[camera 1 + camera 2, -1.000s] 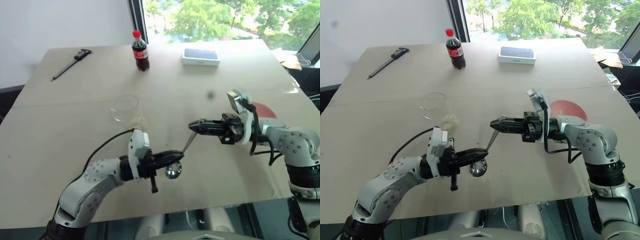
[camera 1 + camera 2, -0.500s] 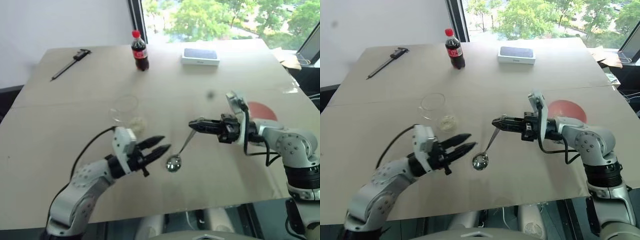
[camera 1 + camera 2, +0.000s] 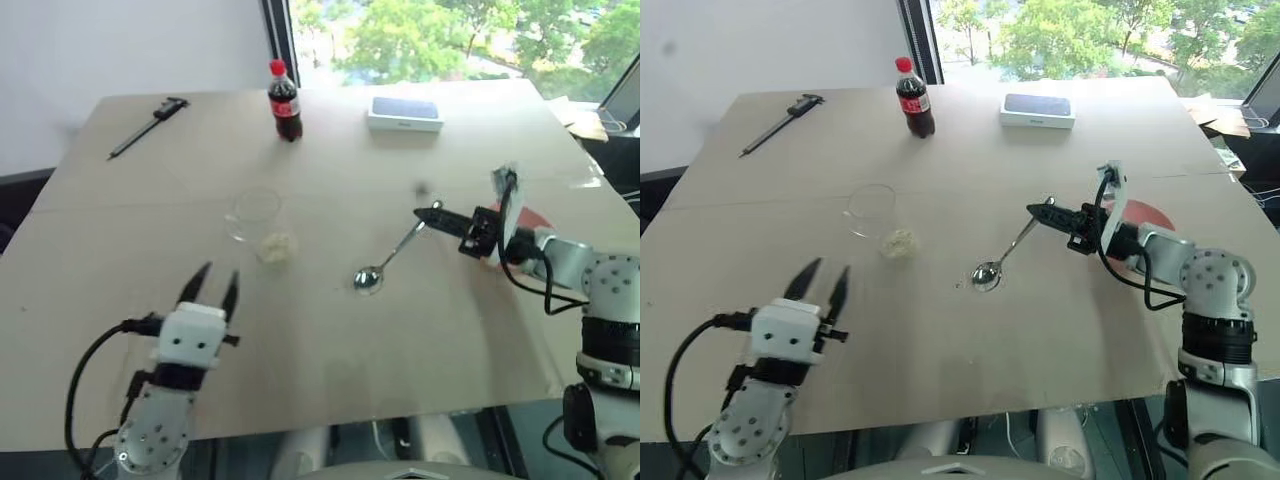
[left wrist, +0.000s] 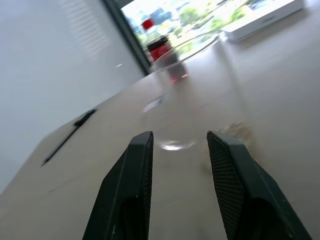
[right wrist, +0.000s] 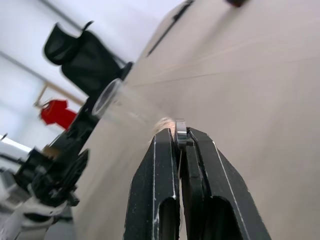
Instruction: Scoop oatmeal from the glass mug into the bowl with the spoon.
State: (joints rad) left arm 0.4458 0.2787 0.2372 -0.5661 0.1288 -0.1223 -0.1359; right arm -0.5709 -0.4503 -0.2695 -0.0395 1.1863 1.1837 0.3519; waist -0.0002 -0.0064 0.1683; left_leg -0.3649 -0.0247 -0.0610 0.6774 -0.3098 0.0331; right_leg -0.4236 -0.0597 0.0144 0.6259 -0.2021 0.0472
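The spoon [image 3: 1002, 258], a slim shiny silver metal one with a long thin handle and small oval bowl, is pinched by the very end of its handle in my right gripper [image 3: 1043, 211], whose two black fingers are closed tight on it. Its oval bowl hangs down to the tan cardboard-covered table [image 3: 940, 380], touching or just above it; I cannot tell which. I judge the spoon light and stiff but slick, so a pinch this far out on the handle may let it swivel; a hold nearer mid-handle would steady it.

My left gripper [image 3: 820, 281] hovers over the near left part of the table with its fingers parted a little and nothing between them. In its wrist view the small clear glass mug [image 4: 172, 107] stands ahead of it.

The mug stands upright, and I can see oatmeal inside it. A small heap of pale beige oatmeal [image 3: 899, 242] lies at the bottom of it. The mug looks thin-walled and fragile, smooth enough to slip, best braced low around its wall. The flakes are loose and will scatter easily.

The salmon pink bowl [image 3: 1145, 215] sits behind my right wrist, partly hidden.
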